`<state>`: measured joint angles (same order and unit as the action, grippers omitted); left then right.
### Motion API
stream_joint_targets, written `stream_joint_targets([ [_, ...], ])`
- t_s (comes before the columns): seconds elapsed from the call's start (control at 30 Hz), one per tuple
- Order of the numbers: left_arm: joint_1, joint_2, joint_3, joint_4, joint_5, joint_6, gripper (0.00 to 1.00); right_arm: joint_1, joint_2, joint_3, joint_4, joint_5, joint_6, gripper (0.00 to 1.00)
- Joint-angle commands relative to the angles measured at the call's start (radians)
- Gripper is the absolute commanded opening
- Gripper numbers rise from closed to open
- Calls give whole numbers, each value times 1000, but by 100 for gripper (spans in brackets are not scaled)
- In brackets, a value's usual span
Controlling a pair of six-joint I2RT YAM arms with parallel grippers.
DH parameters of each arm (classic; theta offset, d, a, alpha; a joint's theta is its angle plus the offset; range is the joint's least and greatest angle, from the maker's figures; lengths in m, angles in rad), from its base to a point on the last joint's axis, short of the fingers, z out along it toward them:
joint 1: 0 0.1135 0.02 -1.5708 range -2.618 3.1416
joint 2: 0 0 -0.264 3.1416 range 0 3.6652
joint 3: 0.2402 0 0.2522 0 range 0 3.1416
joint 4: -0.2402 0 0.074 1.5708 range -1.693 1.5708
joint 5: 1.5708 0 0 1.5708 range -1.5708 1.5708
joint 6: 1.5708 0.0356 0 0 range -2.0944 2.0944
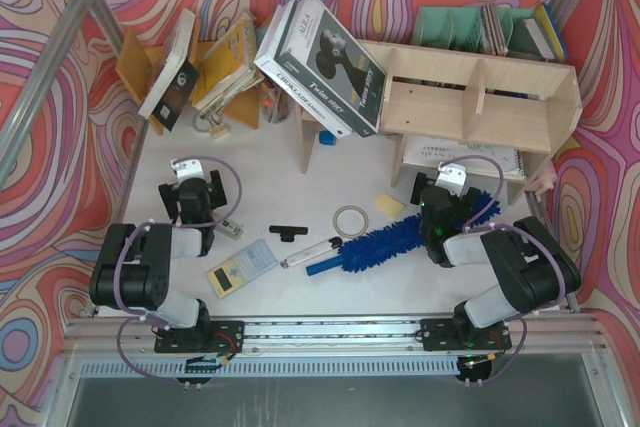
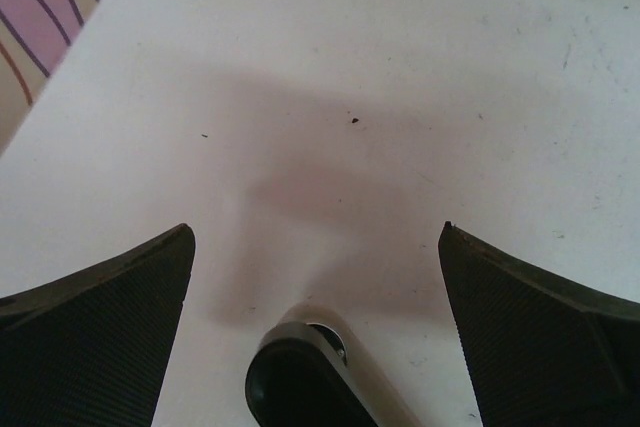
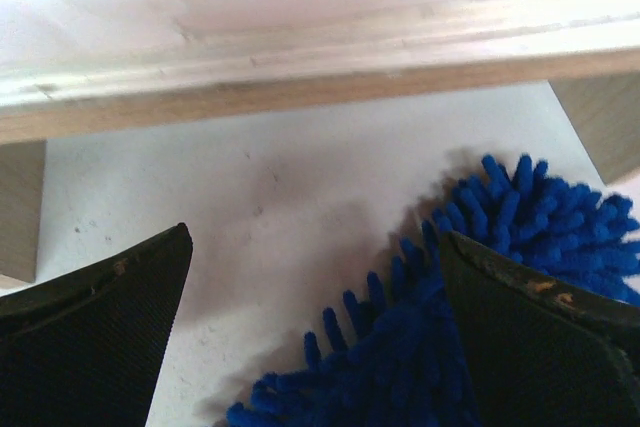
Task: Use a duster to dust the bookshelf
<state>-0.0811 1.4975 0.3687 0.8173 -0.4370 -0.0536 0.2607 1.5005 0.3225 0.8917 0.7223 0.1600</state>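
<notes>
The bright-blue fluffy duster [image 1: 385, 242] lies flat on the white table, handle toward the near left, shaggy head toward the right arm. The pale plywood bookshelf [image 1: 470, 97] stands at the back right. My right gripper [image 1: 440, 199] hovers low over the duster's head end, in front of the shelf. In the right wrist view it [image 3: 315, 231] is open with bare table and part of the duster between the fingers. The duster's strands [image 3: 400, 367] reach to the right finger, and the shelf's lower board [image 3: 300, 97] crosses above. My left gripper [image 1: 190, 185] [image 2: 316, 227] stands open over a small black-ended object at the left.
A large black-and-white box [image 1: 325, 62] leans against the shelf's left end. Books [image 1: 225, 62] lean at the back left. A tape ring [image 1: 350, 217], yellow sponge [image 1: 388, 205], black bar [image 1: 288, 231], silver pen [image 1: 310, 250] and calculator [image 1: 240, 267] lie mid-table.
</notes>
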Motion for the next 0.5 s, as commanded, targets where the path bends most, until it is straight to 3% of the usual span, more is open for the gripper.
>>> stream_joint_targets([
  [0.0, 56, 25, 13, 46, 155, -39, 98, -25, 47, 5, 243, -71, -138, 98],
  [0.1, 58, 35, 5, 80, 165, -39, 98, -41, 80, -13, 333, -131, -189, 97],
  [0.17, 60, 27, 10, 51, 165, -40, 98, -73, 143, -44, 491, -199, -215, 98],
  [0.23, 60, 34, 3, 81, 164, -39, 98, -89, 129, -9, 382, -285, -196, 97],
  [0.47, 60, 31, 4, 71, 163, -38, 98, -202, 145, 23, 289, -548, -146, 98],
])
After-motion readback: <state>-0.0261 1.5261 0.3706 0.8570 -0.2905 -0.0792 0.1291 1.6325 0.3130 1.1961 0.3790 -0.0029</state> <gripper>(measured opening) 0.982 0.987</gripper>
